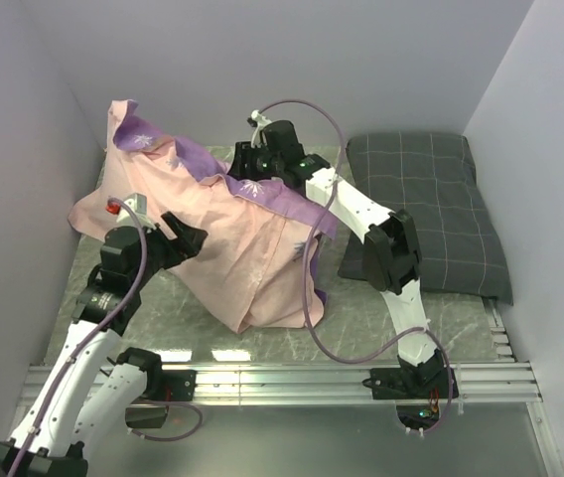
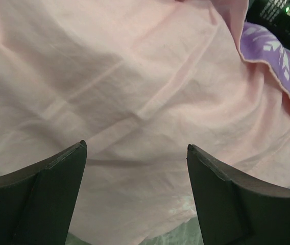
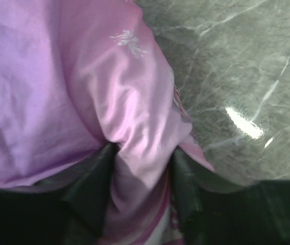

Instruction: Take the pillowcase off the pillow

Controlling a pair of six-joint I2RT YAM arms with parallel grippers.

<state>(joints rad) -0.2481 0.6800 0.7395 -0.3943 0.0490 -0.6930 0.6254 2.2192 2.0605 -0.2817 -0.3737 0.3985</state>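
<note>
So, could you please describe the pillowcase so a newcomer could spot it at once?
Start at the green marbled table, then look left of the dark grey checked pillow at its far right. The pillowcase is the large crumpled thin fabric there, salmon-pink with a purple snowflake-printed border; unlike the plump grey pillow, it is limp and wrinkled.

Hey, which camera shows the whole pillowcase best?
The top external view: it shows nearly the whole pillowcase, salmon inside and purple edge. The left wrist view shows mostly plain salmon fabric ahead of the open left gripper; the right wrist view shows one purple fold between the fingers of the right gripper.
</note>
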